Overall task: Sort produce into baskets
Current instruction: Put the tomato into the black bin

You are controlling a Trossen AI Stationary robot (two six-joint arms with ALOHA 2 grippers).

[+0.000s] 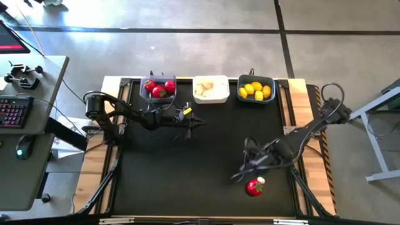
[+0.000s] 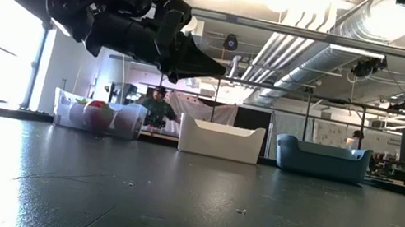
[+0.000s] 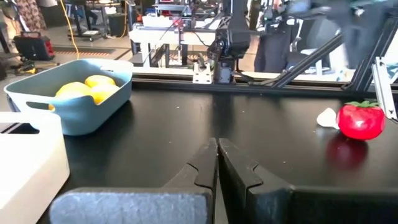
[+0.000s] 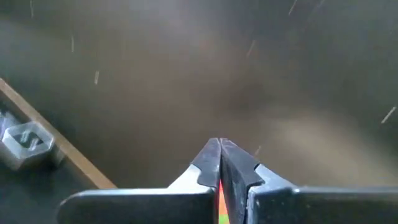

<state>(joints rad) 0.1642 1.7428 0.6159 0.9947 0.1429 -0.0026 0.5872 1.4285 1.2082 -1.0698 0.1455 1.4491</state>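
Note:
Three baskets stand in a row at the table's far edge: the grey one (image 1: pixel 159 87) holds red tomatoes, the white one (image 1: pixel 210 89) whitish garlic, the teal one (image 1: pixel 256 90) yellow lemons. One tomato (image 1: pixel 254 187) and a garlic bulb (image 1: pixel 260 180) lie side by side on the black mat near the front right; both also show in the left wrist view, the tomato (image 3: pixel 360 119) and the garlic (image 3: pixel 328 117). My left gripper (image 1: pixel 197 123) is shut and empty, raised above the mat in front of the grey and white baskets. My right gripper (image 1: pixel 237 177) is shut, just left of the loose tomato.
Bare black mat (image 1: pixel 175 169) lies between the baskets and the front edge. Metal rails and wooden boards (image 1: pixel 94 162) frame the mat on both sides. A desk with a keyboard (image 1: pixel 15 112) stands off the table's left. People and equipment show in the room behind the baskets.

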